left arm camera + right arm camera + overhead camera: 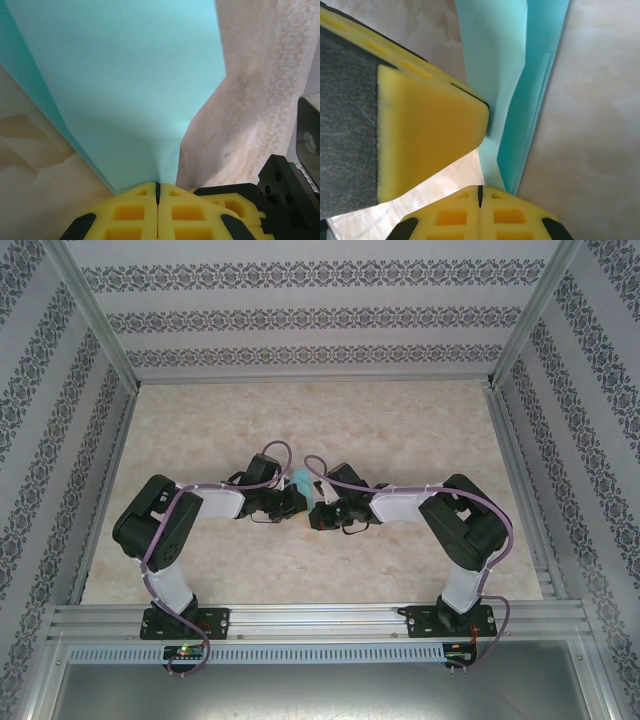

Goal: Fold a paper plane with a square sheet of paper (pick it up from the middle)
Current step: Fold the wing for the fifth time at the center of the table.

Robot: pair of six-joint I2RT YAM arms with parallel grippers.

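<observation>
Pinched tight between the left fingers [135, 215]: folded turquoise sheet [130, 85], fanning out straight ahead of them. Gripped too at its narrow end by the right fingers [510, 220], pressed together. Held between both pairs, over the middle of the tabletop [420, 430].

Tabletop [420, 430]: beige, marble-patterned, matt; evenly lit, shadows soft.
Back wall [310, 320], left wall [45, 430], right wall [595, 430]: pale wallpaper in bands of dark damask ornament (the bands run slanted on the side walls).
Left corner post [95, 315], right corner post [535, 310]: bare aluminium profile.
Near edge: aluminium rail [320, 617], perforated strip [320, 652] below it, then grey metal panel [320, 690].
</observation>
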